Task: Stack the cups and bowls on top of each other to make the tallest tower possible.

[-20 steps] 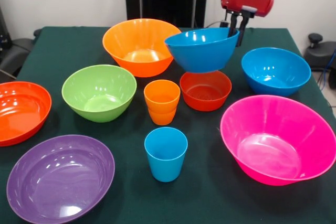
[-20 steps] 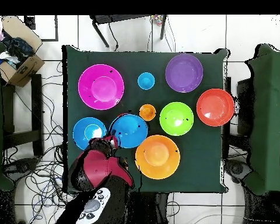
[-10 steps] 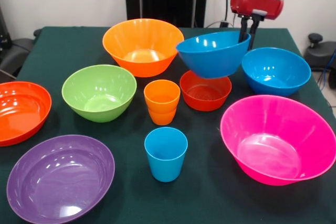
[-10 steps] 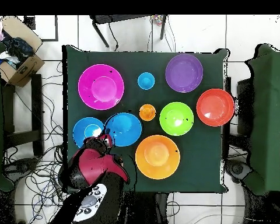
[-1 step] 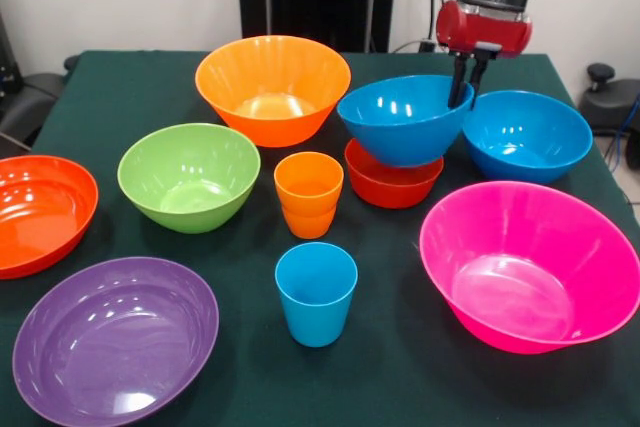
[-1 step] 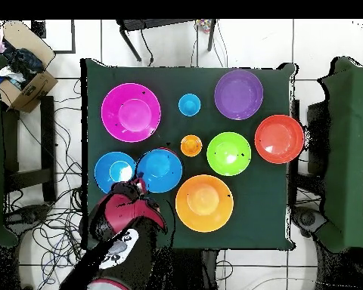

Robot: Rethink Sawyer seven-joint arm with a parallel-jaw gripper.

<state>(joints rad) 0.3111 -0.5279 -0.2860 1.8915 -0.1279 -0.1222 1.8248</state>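
the jaws of the gripper are clamped on the rim of a blue bowl, holding it tilted in the small red bowl, likely to start the tower. other bowls and cups lie apart on the surface.

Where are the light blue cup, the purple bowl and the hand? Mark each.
light blue cup (image 5: 316, 299), front view, on its outer wall.
purple bowl (image 5: 105, 347), front view, on its inner floor.
hand (image 5: 466, 85), front view, between its fingertips at the held blue bowl's rim.
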